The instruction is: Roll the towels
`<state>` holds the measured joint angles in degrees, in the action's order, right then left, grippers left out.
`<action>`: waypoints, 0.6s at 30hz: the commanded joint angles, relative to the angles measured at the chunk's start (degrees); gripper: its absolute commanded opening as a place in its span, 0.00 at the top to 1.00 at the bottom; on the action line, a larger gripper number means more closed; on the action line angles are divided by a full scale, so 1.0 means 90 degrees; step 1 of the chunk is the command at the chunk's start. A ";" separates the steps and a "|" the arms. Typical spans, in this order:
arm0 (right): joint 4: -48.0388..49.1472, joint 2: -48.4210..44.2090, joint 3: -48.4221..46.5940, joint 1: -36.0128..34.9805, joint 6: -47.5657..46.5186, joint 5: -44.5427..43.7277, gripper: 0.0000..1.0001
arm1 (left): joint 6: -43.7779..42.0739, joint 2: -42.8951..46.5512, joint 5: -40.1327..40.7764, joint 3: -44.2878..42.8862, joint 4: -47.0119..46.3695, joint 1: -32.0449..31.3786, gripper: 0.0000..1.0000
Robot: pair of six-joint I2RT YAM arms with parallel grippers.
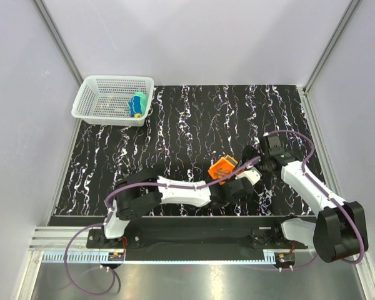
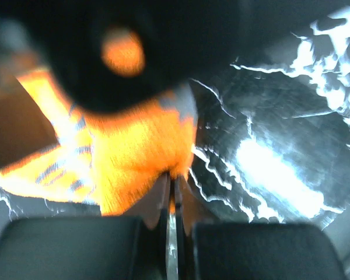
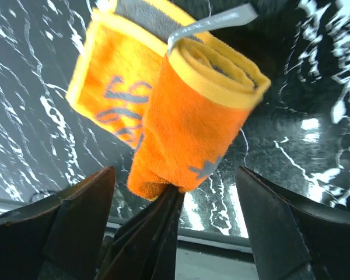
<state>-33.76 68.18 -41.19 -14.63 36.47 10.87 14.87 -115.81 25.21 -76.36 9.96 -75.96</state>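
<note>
— Orange towel, half rolled, mid-table towards the near edge; left gripper clamps its end.
— Jaws gaping, the right gripper grips nothing; the other towel sits in the basket, far-left corner.

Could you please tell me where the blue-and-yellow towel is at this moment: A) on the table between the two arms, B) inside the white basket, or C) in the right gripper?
B: the blue-and-yellow towel lies inside the white basket at the far left.
</note>
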 commanded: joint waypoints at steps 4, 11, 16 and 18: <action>-0.0741 -0.0183 -0.0813 0.0824 -0.0390 -0.0427 0.08 | 0.0777 0.0728 -0.1606 0.0339 0.0485 0.0558 1.00; -0.0693 -0.0349 -0.0883 0.1118 -0.0468 0.0040 0.07 | 0.1569 0.1217 -0.3259 0.1168 -0.0236 0.1252 1.00; 0.0388 -0.0962 -0.0064 0.1118 -0.0186 0.1406 0.08 | 0.2321 0.1120 -0.4721 0.1715 -0.1395 0.1867 1.00; 0.0741 -0.1178 0.0384 0.1118 -0.0078 0.2059 0.08 | 0.2507 0.1149 -0.4890 0.1717 -0.1526 0.2004 1.00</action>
<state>-33.47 60.77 -41.65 -4.71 34.20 18.70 32.23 -106.76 -9.61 -62.35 2.02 -59.77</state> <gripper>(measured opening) 0.922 0.037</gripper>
